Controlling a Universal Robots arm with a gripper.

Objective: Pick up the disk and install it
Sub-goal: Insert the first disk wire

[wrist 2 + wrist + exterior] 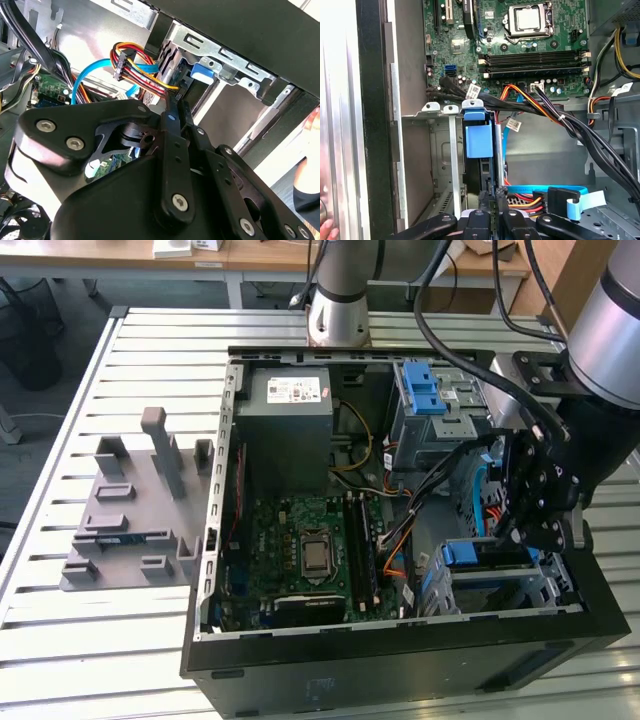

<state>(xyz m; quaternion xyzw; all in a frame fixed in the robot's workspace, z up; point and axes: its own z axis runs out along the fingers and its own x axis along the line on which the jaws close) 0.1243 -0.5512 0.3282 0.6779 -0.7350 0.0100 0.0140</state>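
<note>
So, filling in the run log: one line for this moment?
gripper: at drive bay, inside case | disk: in bay slot, blue bracket showing | fingers: closed at disk's edge | motherboard: untouched

Arm enters from the exterior view's upper right, silver-grey link angled downward, black wrist housing below it, black cables looped alongside. Gripper hangs at the exterior view's right side, black linkage pointing down; in the second wrist view the gripper linkage bars converge to a narrow tip, fingers drawn close together. In the first wrist view the gripper linkage arms spread wide at the base and meet at a slim centre.
</note>
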